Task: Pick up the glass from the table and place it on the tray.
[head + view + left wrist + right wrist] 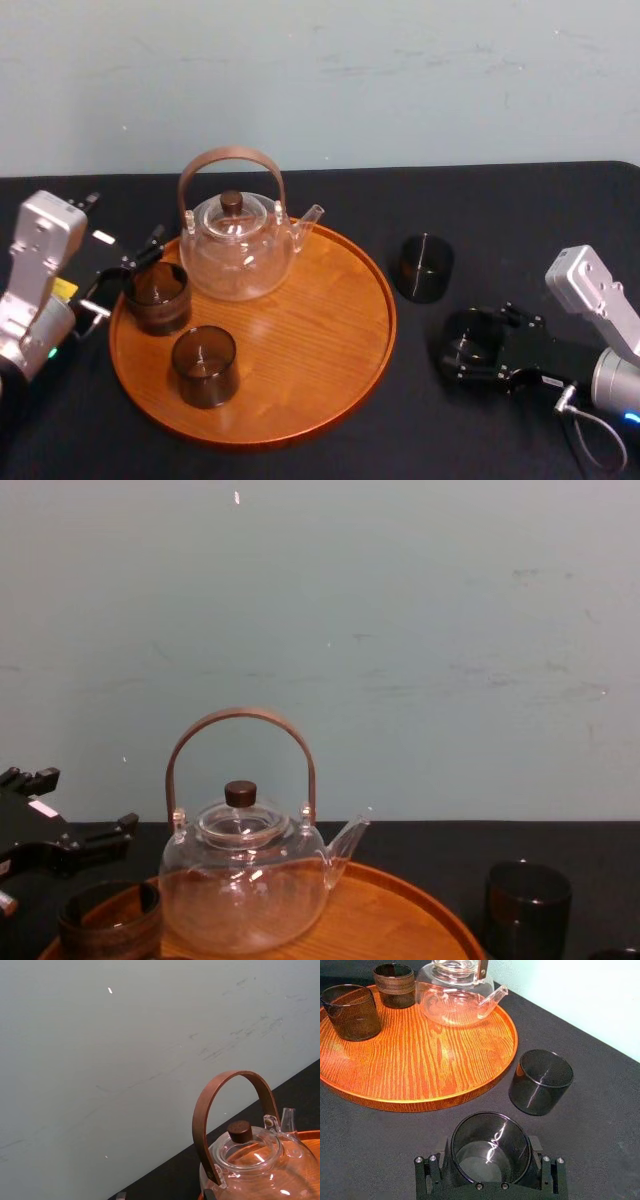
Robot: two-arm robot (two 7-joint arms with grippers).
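My right claw (pixel 466 350) is open around the glass (pixel 490 1146) down by the table (pixel 500 210), with the tray (pixel 320 340) just to its left and my spread left claw (pixel 125 275) idle at the tray's far rim.

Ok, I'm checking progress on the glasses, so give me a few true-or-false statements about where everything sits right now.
1. Two glasses stand on the tray. True.
2. The teapot stands on the bare table. False: it stands on the tray.
3. A third glass stands free on the table, right of the tray. True.
4. The right gripper has its jaws around a glass above the tray. False: that fourth glass is off the tray, to its right.
5. The left gripper is at the tray's left edge. True.
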